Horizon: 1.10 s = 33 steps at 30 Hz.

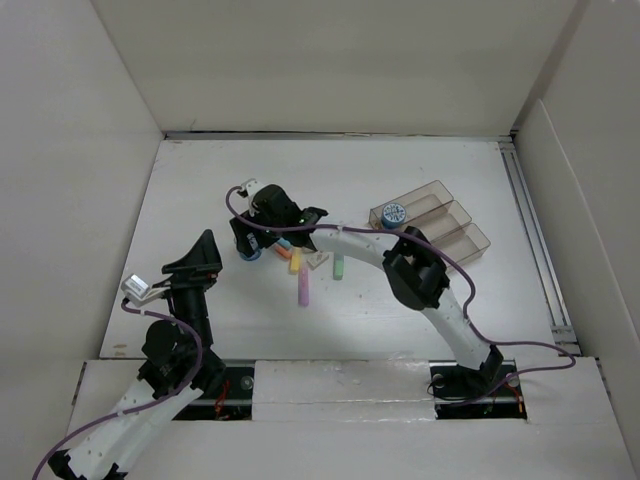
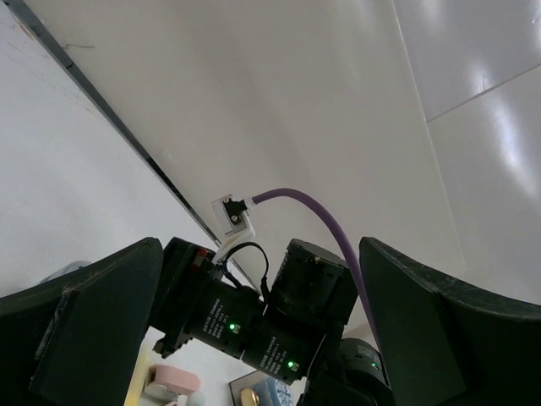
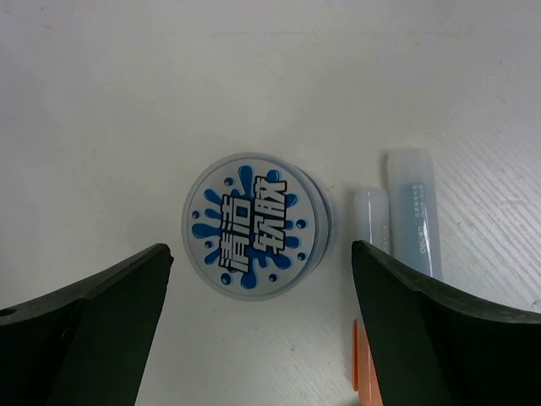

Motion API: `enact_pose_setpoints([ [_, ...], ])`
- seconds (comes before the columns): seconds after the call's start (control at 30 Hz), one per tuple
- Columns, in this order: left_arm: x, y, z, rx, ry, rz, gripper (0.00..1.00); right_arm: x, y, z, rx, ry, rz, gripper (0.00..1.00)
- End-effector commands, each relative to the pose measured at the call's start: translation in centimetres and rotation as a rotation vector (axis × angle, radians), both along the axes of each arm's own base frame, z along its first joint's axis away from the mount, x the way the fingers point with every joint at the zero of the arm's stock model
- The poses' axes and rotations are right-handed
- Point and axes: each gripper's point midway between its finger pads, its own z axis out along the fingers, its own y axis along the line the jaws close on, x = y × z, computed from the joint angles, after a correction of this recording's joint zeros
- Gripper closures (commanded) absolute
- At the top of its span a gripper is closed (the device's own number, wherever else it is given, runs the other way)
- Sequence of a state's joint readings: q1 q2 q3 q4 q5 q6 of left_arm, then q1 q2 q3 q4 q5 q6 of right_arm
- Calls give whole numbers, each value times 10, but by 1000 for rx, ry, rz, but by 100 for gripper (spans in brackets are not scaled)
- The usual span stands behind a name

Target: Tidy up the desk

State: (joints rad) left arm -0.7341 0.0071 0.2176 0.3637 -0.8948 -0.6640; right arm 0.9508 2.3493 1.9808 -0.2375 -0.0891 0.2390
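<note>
White worktop (image 1: 200, 200) fills my view, spread beneath both arms and boxed in by white walls (image 1: 80, 100). I see the jaws of the right arm (image 1: 455, 320) spread wide and gripping nothing. A round tin (image 3: 254, 227) with a blue splash lid lies on the worktop between the fingers (image 3: 84, 330), touching neither. Two pale tubes (image 3: 412, 203) lie beside the tin, partly behind one finger. The jaws of the left arm (image 1: 180, 340) are equally wide and empty, raised off the worktop and framing the other arm's wrist between them.
</note>
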Motion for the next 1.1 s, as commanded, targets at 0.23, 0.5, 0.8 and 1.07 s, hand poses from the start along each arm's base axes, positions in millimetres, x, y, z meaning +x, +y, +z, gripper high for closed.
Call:
enact_pose_setpoints([
  [0.23,-10,9,15,-56,-63,1,2,10,26,16,72,-40,-34,11],
  [0.5,-10,6,18,-47,-67,-15,2,3,31,22,100,-30,-25,44],
  [0.8,-8,4,16,-32,-61,-17,3,4,26,34,103,-45,-47,45],
  [1.07,-9,3,17,-30,-63,-21,3,-18,26,76,262,-14,35,51],
])
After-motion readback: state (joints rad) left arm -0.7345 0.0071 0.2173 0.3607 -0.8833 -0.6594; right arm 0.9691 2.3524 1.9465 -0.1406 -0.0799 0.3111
